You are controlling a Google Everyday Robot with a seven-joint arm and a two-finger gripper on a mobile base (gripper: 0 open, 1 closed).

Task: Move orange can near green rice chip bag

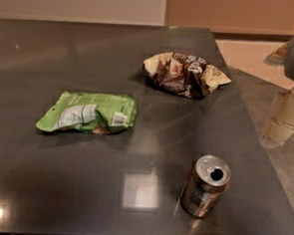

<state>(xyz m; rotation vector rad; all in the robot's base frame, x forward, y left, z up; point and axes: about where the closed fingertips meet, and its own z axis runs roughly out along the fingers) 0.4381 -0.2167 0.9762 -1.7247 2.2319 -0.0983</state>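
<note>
The orange can (205, 185) stands upright on the dark table (150, 139) at the front right; its silver top and open tab hole show. The green rice chip bag (89, 113) lies flat at the left middle of the table, well apart from the can, its white label and barcode facing up. My gripper (282, 120) hangs at the right edge of the view, beyond the table's right edge, above and to the right of the can. It touches nothing.
A crumpled brown-and-cream bag (185, 74) lies at the back right of the table. The table's right edge runs diagonally close to the can. Pale floor and a wall lie beyond the far edge.
</note>
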